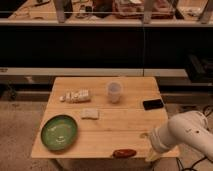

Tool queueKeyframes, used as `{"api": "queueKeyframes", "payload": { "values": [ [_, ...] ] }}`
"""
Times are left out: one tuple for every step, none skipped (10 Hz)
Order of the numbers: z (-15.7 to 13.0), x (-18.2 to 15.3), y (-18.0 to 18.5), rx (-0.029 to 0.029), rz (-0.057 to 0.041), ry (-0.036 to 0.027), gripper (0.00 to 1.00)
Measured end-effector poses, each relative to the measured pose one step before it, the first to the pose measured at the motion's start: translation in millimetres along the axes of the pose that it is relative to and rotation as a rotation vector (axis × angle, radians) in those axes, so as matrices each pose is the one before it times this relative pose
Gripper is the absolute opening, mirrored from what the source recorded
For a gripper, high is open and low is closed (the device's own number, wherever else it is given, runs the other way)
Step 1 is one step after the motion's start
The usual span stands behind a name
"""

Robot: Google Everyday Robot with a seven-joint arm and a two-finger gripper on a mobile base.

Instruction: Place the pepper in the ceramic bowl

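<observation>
The pepper, small, dark red and glossy, lies at the front edge of the wooden table, right of centre. The ceramic bowl, a wide shallow green dish, sits at the table's front left. My gripper is at the end of the white arm, low at the table's front right corner, a short way to the right of the pepper and apart from it. It holds nothing that I can see.
A translucent white plastic cup stands at the back centre. A white packet lies at the back left, a small white block in the middle, and a black phone at the right. Dark shelving runs behind the table.
</observation>
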Motion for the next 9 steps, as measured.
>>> {"api": "queueKeyframes", "payload": {
  "values": [
    [0.31, 0.08, 0.23, -0.00092, -0.00136, 0.00124, 0.65],
    [2.28, -1.15, 1.46, -0.00329, -0.00247, 0.00270, 0.65],
    [6.97, -6.52, 0.25, -0.00553, -0.00752, -0.00210, 0.65],
    [11.47, -11.36, -1.16, -0.00596, -0.01286, -0.00742, 0.65],
    [9.17, -7.60, -0.69, -0.00204, -0.00696, -0.00821, 0.65],
    [12.10, -9.31, -1.50, -0.00053, -0.00783, -0.01236, 0.65],
    [13.29, -10.53, -2.76, -0.00061, -0.01336, -0.01351, 0.65],
    [9.76, -7.11, -3.10, 0.00122, -0.01117, -0.00965, 0.65],
    [10.28, -4.20, -1.97, 0.00353, -0.00816, -0.00520, 0.65]
  ]
}}
